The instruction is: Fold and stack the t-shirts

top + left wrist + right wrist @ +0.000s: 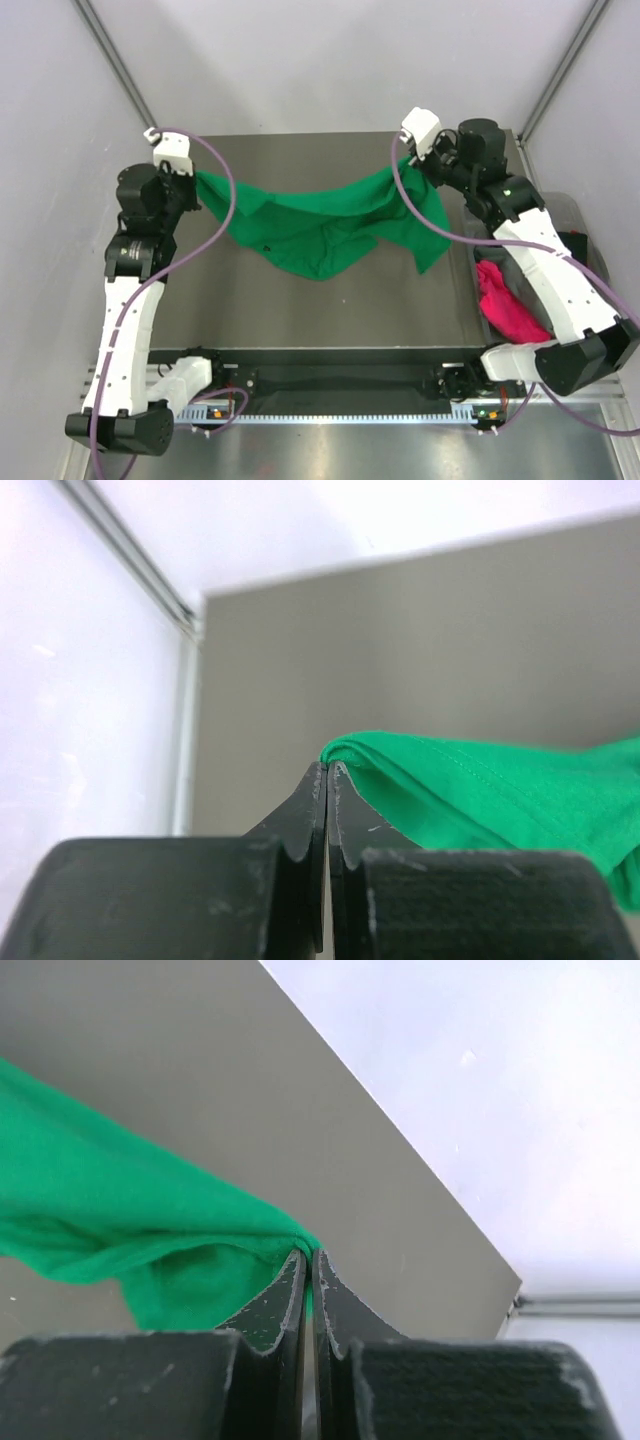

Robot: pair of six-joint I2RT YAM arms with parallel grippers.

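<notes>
Hanging shirt: a green shirt (320, 225) is stretched between both grippers above the far half of the tabletop (300, 310). It sags in the middle, with its lowest folds over the tabletop's centre. Whether those folds touch the surface cannot be told.
Left gripper (327, 777): the jaws are pressed together on a folded edge of the green shirt, near the tabletop's far left corner.
Right gripper (307, 1257): the jaws are pinched closed on the shirt's opposite end, near the far right corner. A loose flap of fabric hangs below the grip.
Pink shirt (505, 305): it lies crumpled in a bin (562, 203) just off the tabletop's right edge, partly hidden by the right arm.
Tabletop: grey metal, with pale walls around it.
</notes>
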